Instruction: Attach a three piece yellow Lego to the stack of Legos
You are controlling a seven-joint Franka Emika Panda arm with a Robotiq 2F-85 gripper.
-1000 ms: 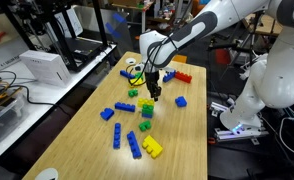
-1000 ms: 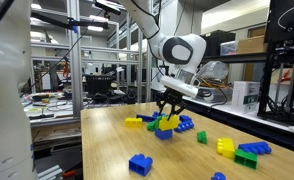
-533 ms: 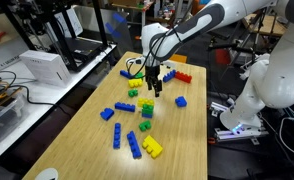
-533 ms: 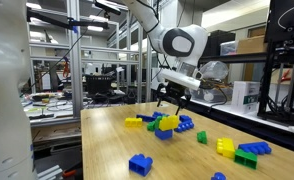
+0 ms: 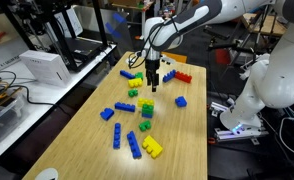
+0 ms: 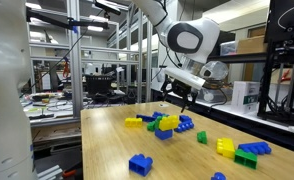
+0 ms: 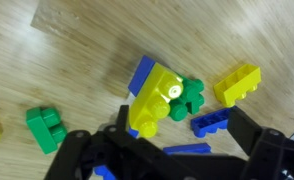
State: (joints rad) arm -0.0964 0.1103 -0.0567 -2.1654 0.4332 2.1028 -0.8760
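a: what's different for us from 1 second ago?

b: the hand [image 6: 181,98] has lifted. back then we had it low over the stack of legos [image 6: 165,126], fingers down around the top. now it hangs above and a little behind the stack, well clear of it in both exterior views.

a: is it carrying anything?

b: no. in the wrist view the 2 fingers [image 7: 79,150] are spread wide with nothing between them, so we read it as released and empty.

a: so where is the yellow lego?

b: the yellow lego [image 7: 159,95] sits on top of the stack, lying across a blue brick [image 7: 142,70] with a green brick [image 7: 190,97] touching its side. it stayed put as we pulled up, which suggests it's gripping the studs.

a: then the attach step is done?

b: we judge it nearly so. the studs on the yellow top are in view, but we can't tell whether it's pressed fully home or only resting there.

a: anything else nearby?

b: another yellow brick [image 7: 237,83] and a loose blue brick [image 7: 209,121] lie just beside the stack on the wooden surface [image 7: 47,40], apart from it. if we retreat straight up, we shouldn't disturb them.
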